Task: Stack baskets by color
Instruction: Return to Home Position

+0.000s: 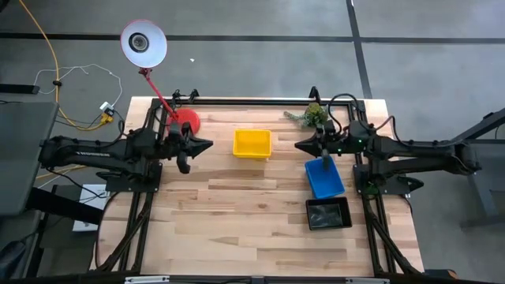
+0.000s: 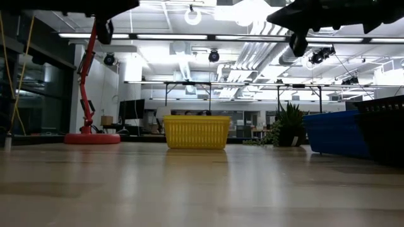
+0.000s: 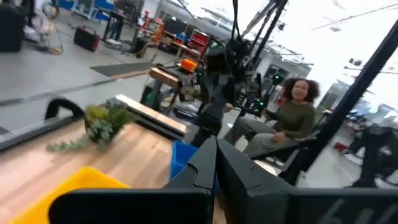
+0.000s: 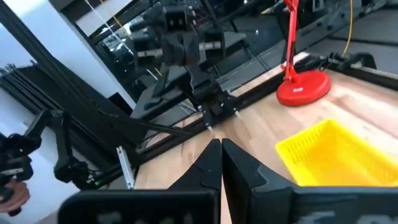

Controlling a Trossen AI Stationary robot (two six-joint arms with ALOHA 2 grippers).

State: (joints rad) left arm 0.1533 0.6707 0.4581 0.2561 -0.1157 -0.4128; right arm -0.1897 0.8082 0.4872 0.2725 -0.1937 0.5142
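A yellow basket [image 1: 252,143] stands on its base at the table's far middle. A blue basket [image 1: 324,177] and a black basket [image 1: 328,213] stand on the right side, the black one nearer the front edge. My left gripper [image 1: 207,145] is shut and empty, held level above the table, left of the yellow basket. My right gripper [image 1: 300,145] is shut and empty too, held level above the table between the yellow basket and the blue one. Their fingertips point at each other across the yellow basket [image 4: 336,155].
A red-based desk lamp [image 1: 186,120] stands at the far left corner, its white shade [image 1: 143,41] beyond the table's edge. A small green plant [image 1: 312,115] sits at the far right. A person [image 3: 292,115] sits beyond the table's right side. Bare wood lies toward the front edge.
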